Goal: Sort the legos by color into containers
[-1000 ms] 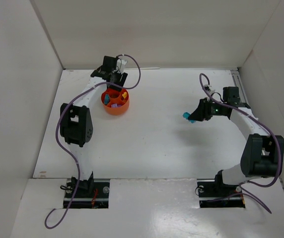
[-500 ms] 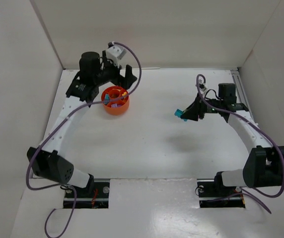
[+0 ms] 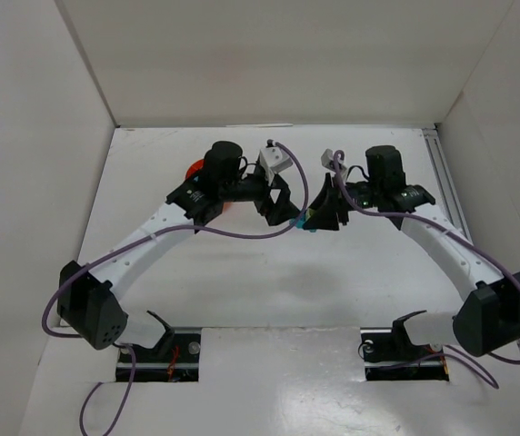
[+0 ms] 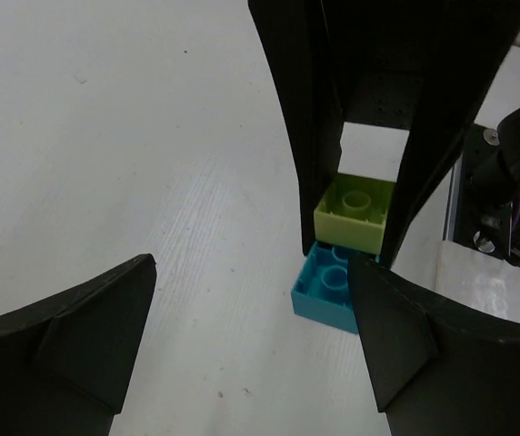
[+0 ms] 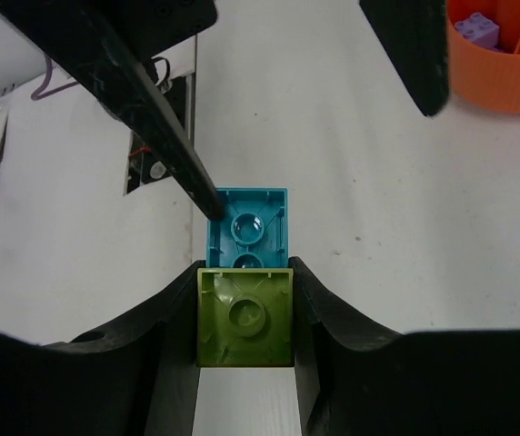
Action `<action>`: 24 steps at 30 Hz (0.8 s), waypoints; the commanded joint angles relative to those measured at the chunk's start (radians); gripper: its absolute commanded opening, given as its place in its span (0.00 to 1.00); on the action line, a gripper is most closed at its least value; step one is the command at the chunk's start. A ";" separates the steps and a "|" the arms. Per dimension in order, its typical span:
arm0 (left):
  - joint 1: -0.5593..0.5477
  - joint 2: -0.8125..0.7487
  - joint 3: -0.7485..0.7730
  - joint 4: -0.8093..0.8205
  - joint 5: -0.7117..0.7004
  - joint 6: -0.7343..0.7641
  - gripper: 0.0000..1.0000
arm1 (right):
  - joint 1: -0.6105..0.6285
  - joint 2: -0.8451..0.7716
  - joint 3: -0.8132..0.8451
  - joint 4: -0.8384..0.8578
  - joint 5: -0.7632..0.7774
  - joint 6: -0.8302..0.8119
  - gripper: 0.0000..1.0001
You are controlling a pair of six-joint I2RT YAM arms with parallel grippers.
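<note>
My right gripper (image 5: 245, 286) is shut on a lime green lego (image 5: 245, 316) that is stuck to a cyan lego (image 5: 246, 222); the cyan one pokes out past the fingertips, above the table. My left gripper (image 4: 251, 272) is open and faces this pair. The lime lego (image 4: 355, 211) and the cyan lego (image 4: 328, 291) sit by its right finger. In the right wrist view one left finger (image 5: 151, 109) touches the cyan lego's corner. From above, the grippers meet mid-table, left (image 3: 283, 204) and right (image 3: 322, 216). The orange-red dish (image 5: 501, 86) holds a purple lego (image 5: 475, 32).
From above, the dish (image 3: 194, 169) is mostly hidden under the left arm at the back left. White walls enclose the table on three sides. A purple cable (image 3: 233, 234) loops off the left arm over the table's middle.
My left arm has swung from over the dish to the right, to the table's middle. My right gripper has carried the lime and cyan pair left to meet it.
</note>
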 commanded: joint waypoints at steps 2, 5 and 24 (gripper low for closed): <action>-0.005 0.002 0.000 0.096 0.063 -0.047 0.80 | 0.058 -0.047 0.056 0.013 0.014 -0.022 0.03; -0.014 0.011 -0.012 0.105 0.073 -0.047 0.76 | 0.073 -0.067 0.056 0.013 0.045 -0.010 0.03; -0.014 -0.109 -0.160 0.218 0.302 -0.005 0.88 | 0.050 -0.096 0.087 -0.020 0.031 -0.060 0.02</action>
